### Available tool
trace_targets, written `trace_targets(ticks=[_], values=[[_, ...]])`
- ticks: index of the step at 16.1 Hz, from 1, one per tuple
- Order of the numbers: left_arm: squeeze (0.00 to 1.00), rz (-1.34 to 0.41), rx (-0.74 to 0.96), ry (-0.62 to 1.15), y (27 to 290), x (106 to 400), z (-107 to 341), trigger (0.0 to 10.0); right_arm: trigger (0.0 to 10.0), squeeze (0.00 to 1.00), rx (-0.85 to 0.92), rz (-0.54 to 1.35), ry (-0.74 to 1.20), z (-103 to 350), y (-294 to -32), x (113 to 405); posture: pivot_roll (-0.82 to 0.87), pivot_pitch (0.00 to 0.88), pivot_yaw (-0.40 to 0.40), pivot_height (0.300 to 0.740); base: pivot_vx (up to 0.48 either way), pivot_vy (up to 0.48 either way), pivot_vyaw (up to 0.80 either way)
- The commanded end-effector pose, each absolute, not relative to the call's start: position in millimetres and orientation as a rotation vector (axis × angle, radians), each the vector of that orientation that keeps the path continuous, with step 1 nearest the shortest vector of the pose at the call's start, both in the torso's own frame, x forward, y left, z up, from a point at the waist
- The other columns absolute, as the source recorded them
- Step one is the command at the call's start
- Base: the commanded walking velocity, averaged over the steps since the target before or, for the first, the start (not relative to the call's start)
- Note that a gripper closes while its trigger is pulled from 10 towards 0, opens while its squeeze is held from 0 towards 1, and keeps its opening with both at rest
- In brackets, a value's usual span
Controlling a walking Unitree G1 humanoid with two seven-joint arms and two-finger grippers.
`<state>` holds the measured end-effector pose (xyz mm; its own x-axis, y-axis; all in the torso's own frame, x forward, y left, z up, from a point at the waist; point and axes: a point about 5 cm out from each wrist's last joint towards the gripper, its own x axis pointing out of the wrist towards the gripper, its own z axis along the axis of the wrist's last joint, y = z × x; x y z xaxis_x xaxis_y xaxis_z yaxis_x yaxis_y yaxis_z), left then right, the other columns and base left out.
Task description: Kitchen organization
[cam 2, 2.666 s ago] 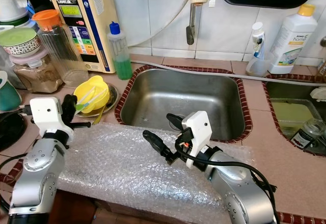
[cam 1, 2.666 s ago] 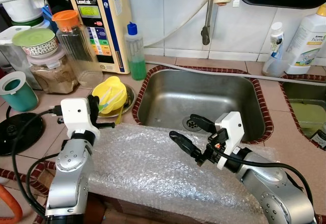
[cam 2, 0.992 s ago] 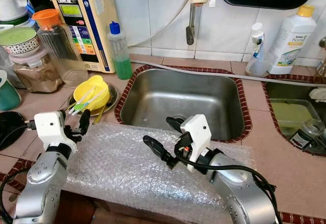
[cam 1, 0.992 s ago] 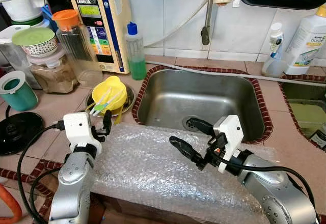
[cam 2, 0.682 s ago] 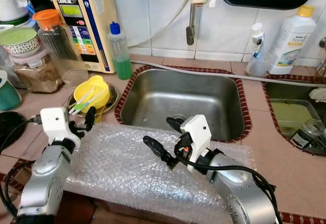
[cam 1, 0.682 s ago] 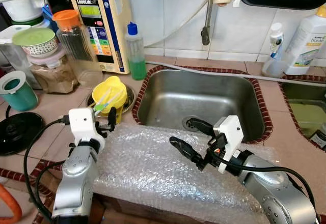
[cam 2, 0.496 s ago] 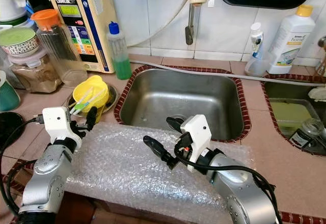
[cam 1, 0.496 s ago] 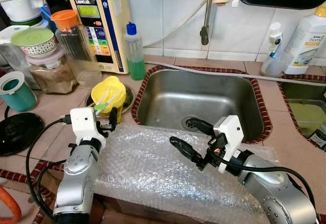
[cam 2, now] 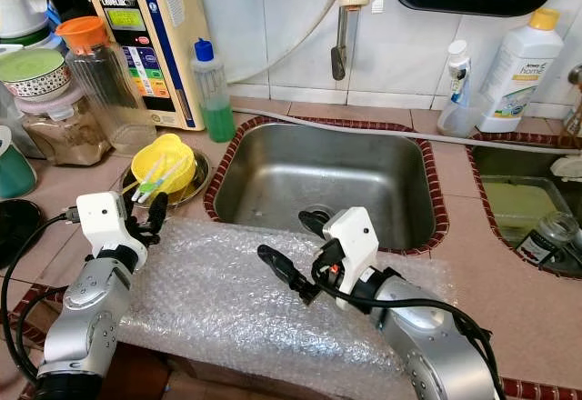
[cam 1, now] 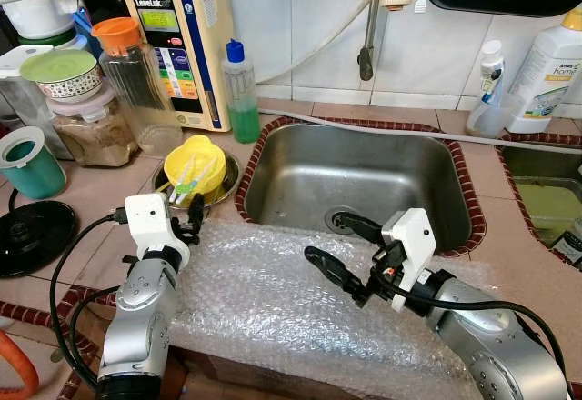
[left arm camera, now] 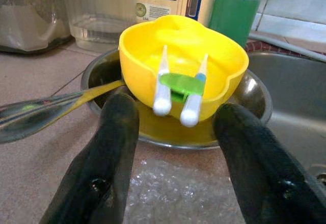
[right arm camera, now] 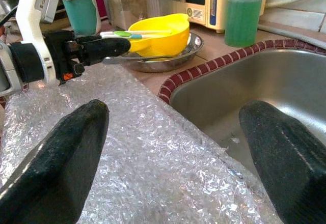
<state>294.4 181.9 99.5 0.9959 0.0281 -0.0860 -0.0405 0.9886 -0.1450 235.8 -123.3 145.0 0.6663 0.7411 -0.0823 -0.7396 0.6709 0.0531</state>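
A yellow plastic bowl (cam 1: 195,165) with a wavy rim sits in a shallow steel dish (left arm camera: 257,107) on the tiled counter, just left of the stainless sink (cam 1: 364,182). Across its rim lie two pale sticks joined by a green tab (left arm camera: 182,83), and a metal utensil handle (left arm camera: 46,108) with a yellowish end pokes out from under it. The left gripper (cam 1: 194,215) hovers just in front of the dish, its two black fingers (left arm camera: 109,152) spread apart with nothing between them, framing the bowl. The right gripper (cam 1: 338,253) hangs over the sink's front edge, fingers wide apart and empty too. A sheet of bubble wrap (cam 1: 273,300) covers the counter's front edge beneath both arms. Behind the bowl stand a bottle of green liquid with a blue cap (cam 1: 241,94), a clear jug with an orange lid (cam 1: 136,82), a jar of brown powder (cam 1: 94,132) and a cream water unit (cam 1: 182,41) whose label I can't quite read. A teal cup (cam 1: 29,162) sits further left; a white bottle reading "home" (cam 1: 550,68) stands at far right.
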Motion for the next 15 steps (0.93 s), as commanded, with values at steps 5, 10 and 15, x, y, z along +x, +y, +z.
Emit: trace_targets(ticks=[5,10,15], values=[[0.0,0.039,-0.143,0.066,184.7,296.8,102.0,0.0,10.0,0.0,-0.003,0.856,0.077,150.0,-120.6,233.1,-0.02,0.0,0.058,0.74,0.0,0.0,0.0],[0.0,0.044,-0.137,0.061,185.5,296.9,101.8,0.0,10.0,0.0,-0.008,0.858,0.08,149.3,-120.9,232.9,-0.03,0.0,0.055,0.74,0.0,0.0,0.0],[0.0,0.051,-0.131,0.056,187.2,296.5,102.1,0.0,10.0,0.0,0.025,0.912,0.085,150.3,-117.9,228.3,-0.02,0.0,0.057,0.74,0.0,0.0,0.0]])
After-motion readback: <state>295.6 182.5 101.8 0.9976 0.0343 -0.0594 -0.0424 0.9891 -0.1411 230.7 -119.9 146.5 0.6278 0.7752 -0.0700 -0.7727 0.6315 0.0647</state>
